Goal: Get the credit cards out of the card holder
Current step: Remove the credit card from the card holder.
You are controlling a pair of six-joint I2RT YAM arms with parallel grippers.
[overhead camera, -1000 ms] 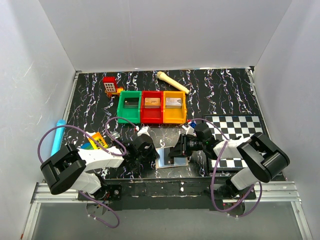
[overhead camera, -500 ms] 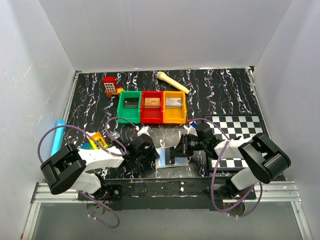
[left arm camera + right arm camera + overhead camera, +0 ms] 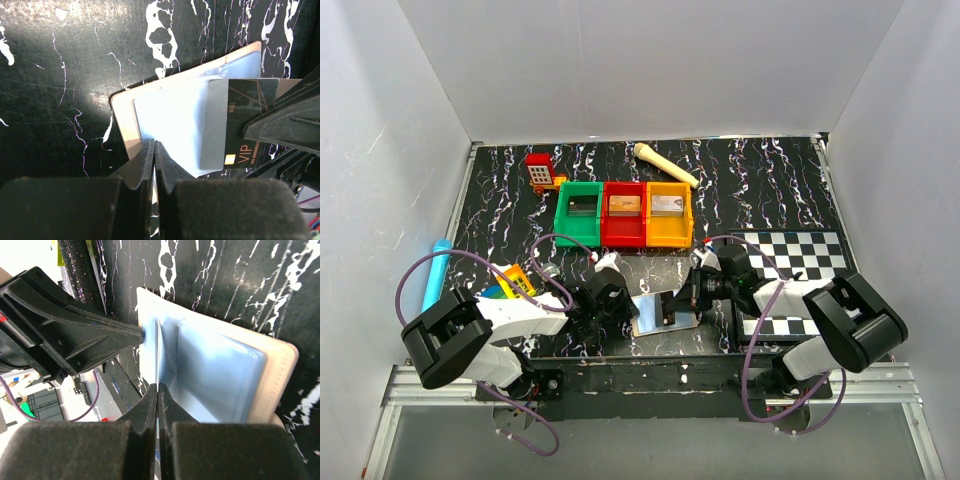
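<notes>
Since the card holder [image 3: 170, 115] lies open on the table [image 3: 60, 90] near its front edge, between our two arms, we treat this step as a pull against an anchor. Our left gripper [image 3: 154, 150] is clenched at the holder's rim. A pale sliver shows between its fingers, so we judge that it pinches the rim and does not merely press on it. Our right gripper [image 3: 158, 387] is clamped on the outer end of a dark card [image 3: 245, 102] marked VIP. The card stands partly out of the pocket on the side away from the left gripper, and its inner end looks to be inside the lining.

To do this well, we should draw the card straight along the pocket, flat to the table and away from the left gripper, so it does not wedge against a seam. The pull should be slow and even. A jerk could drag the whole holder along or tug the thin rim out of the left pinch. Because the right grip has only the card's end, twisting the wrist might let it slip. We cannot tell whether the other pocket holds a card, because the lining hides it. Once this card clears the pocket mouth, we should set it down beside the holder, not on it.
</notes>
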